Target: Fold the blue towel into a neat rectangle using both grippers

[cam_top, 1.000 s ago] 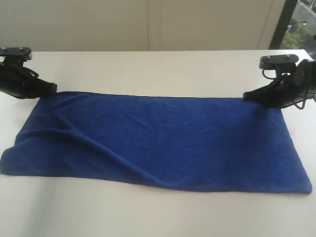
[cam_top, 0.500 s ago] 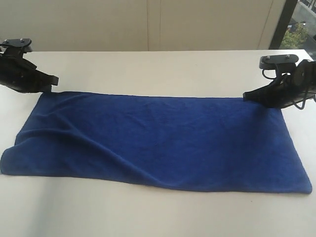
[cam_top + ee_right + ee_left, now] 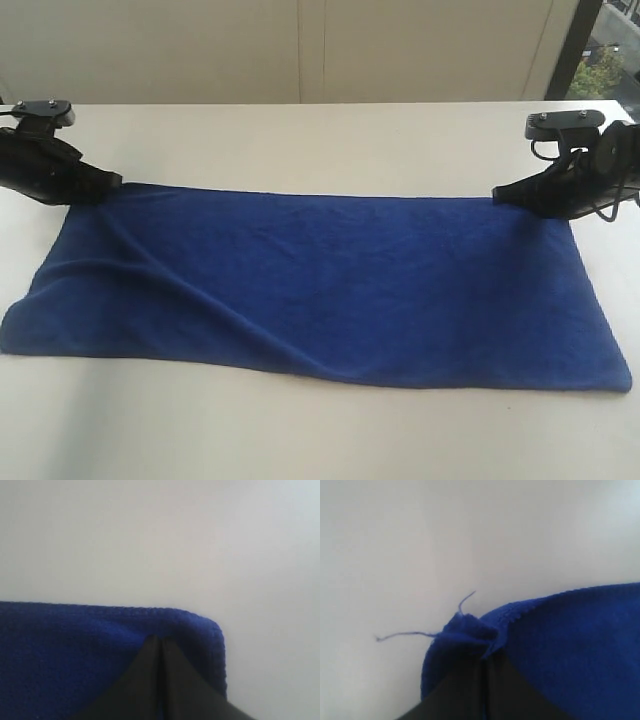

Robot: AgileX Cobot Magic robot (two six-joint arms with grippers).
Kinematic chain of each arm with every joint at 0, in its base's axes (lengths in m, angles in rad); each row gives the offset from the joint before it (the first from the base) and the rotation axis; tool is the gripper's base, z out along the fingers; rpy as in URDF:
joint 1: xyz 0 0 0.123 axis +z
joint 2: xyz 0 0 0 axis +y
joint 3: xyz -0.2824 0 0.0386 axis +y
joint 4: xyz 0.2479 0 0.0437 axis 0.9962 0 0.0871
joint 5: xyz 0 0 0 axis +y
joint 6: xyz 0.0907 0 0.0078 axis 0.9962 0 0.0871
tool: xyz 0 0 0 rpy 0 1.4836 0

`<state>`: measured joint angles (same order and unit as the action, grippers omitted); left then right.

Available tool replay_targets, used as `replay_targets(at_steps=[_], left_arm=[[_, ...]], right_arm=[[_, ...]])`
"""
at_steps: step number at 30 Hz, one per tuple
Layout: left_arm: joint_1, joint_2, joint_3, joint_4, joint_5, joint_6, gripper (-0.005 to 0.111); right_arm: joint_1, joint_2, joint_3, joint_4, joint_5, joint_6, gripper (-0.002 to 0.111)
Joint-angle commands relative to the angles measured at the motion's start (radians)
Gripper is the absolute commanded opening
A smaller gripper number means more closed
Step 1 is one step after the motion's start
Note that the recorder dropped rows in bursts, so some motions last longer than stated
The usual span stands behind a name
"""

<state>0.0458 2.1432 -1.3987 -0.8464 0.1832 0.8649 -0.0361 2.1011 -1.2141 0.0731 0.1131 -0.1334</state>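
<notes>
The blue towel point(image 3: 330, 290) lies spread out lengthwise on the white table point(image 3: 320, 140), with a soft ridge running across its left half. My left gripper point(image 3: 115, 181) is at the far left corner and shut on it. In the left wrist view that corner point(image 3: 465, 630) is bunched up at the closed black fingertips point(image 3: 484, 655). My right gripper point(image 3: 497, 195) sits at the far right corner. Its closed tips point(image 3: 160, 640) press into the towel point(image 3: 75, 650) just inside the rounded corner, which lies flat.
A loose blue thread point(image 3: 405, 634) trails from the left corner onto the table. A pale wall point(image 3: 300, 50) runs behind the table and a window point(image 3: 605, 50) shows at the far right. Bare tabletop point(image 3: 300, 440) lies in front of the towel.
My left gripper rose off the far left corner and came back down onto it, and that corner is now drawn up to its tips. The right gripper has not moved.
</notes>
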Motion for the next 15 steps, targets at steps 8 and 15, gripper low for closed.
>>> replay_targets(at_steps=[8, 15], left_arm=[[0.0, 0.013, 0.002, -0.005, -0.039, 0.006, 0.0], [0.0, 0.013, 0.002, -0.005, -0.049, 0.006, 0.0]], right_arm=[[-0.007, 0.005, 0.001, -0.001, -0.072, -0.003, 0.0], [-0.007, 0.005, 0.001, -0.001, -0.101, -0.003, 0.0]])
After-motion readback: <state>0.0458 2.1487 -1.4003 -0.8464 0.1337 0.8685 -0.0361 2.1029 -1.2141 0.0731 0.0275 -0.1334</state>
